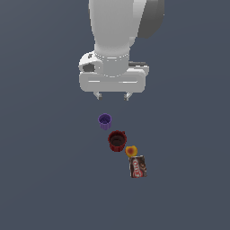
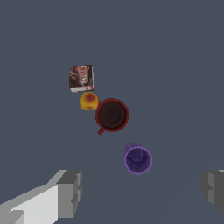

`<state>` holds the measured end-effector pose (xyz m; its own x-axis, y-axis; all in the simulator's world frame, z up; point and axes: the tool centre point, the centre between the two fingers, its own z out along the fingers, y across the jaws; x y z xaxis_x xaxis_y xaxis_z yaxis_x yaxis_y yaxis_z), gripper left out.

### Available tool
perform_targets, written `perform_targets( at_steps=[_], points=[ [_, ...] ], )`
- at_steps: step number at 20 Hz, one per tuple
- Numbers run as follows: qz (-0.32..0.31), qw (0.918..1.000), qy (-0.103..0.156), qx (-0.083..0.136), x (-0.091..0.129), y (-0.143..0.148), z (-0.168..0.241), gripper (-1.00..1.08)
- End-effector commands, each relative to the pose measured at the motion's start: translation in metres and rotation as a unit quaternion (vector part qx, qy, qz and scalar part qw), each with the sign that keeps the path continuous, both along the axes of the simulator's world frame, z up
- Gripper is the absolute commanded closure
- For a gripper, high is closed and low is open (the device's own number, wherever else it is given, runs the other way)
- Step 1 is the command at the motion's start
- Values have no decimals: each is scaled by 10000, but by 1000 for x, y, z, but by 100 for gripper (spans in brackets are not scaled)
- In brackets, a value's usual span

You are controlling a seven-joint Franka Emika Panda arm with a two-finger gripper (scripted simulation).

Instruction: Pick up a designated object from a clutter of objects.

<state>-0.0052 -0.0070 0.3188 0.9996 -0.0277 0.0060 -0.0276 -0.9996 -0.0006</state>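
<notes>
The orange-yellow ball (image 1: 131,150) with a reddish patch lies on the grey floor, touching or nearly touching the dark red cup (image 1: 117,140) and the dark brown box (image 1: 138,166) with white lettering. The purple cup (image 1: 104,121) stands apart, nearest the arm. My gripper (image 1: 112,96) hangs open and empty high above the floor, beyond the purple cup. In the wrist view the ball (image 2: 89,101) sits between the box (image 2: 81,78) and the red cup (image 2: 112,115); the purple cup (image 2: 138,159) is between my spread fingers (image 2: 70,192).
The four items form a diagonal line on a plain grey floor (image 1: 45,179). The arm's white body (image 1: 114,40) fills the upper middle of the exterior view. Nothing else shows.
</notes>
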Motion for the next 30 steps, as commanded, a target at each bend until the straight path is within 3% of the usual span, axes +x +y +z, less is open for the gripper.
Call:
perform_targets(
  at_steps=[1,18,30],
  points=[
    [0,10000,0,0,0,0,0,-92],
    [-164,9998,104,-90,1,-1,-11,-92],
    [-1001,9949,90,-63,17,9,-34,-92]
  ],
)
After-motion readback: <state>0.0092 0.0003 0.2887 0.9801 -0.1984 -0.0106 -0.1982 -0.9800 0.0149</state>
